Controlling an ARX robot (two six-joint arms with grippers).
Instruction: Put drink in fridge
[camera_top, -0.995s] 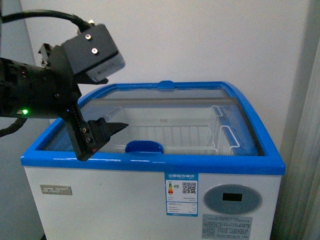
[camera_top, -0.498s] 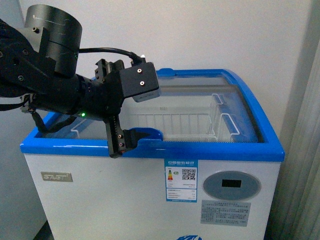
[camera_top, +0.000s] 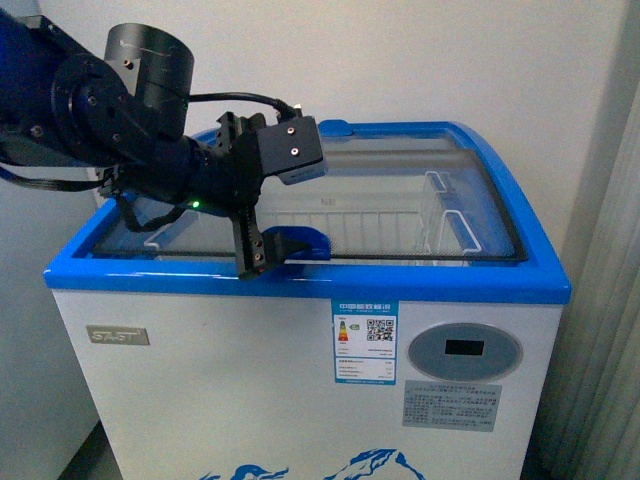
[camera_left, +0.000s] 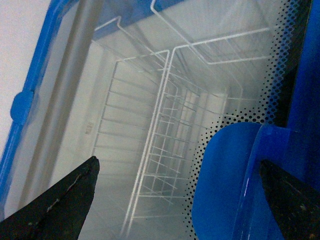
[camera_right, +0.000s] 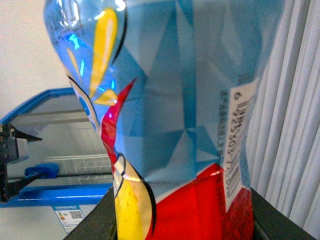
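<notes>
- Closest in, the right pincer (camera_right: 185, 222) is clamped on the drink (camera_right: 165, 125). Its dark fingers (camera_right: 97, 224) press either side of the bottle's lower part. The blue, yellow and red label fills the right wrist view, with a barcode running up one edge. The cap is out of sight.
- The drink is held outside the fridge (camera_top: 230, 380) and well apart from it. The cooler shows small beyond the bottle.
- On the fridge's white front are a grey brand plate (camera_top: 117, 335), an energy sticker (camera_top: 364, 350) and an oval display (camera_top: 464, 351). The tops of a blue mountain picture (camera_top: 330, 468) show low down.
- Above the front blue rim, the left pincer (camera_top: 268, 248) is spread wide over the blue handle (camera_top: 300, 243) of the sliding glass top (camera_top: 400, 190). One fingertip (camera_left: 65, 200) is over the glass and the other over the rim side, with the handle's end between them and nothing gripped.
- A green light (camera_top: 197, 205) glows on the left arm behind it.
- Through the glass, a white wire basket (camera_top: 370, 228) hangs inside.
- On the far rim is a second blue handle (camera_top: 333, 127).
- Behind it all are a plain pale wall (camera_top: 450, 60) and a pleated curtain (camera_top: 612, 300) at the robot's right.
</notes>
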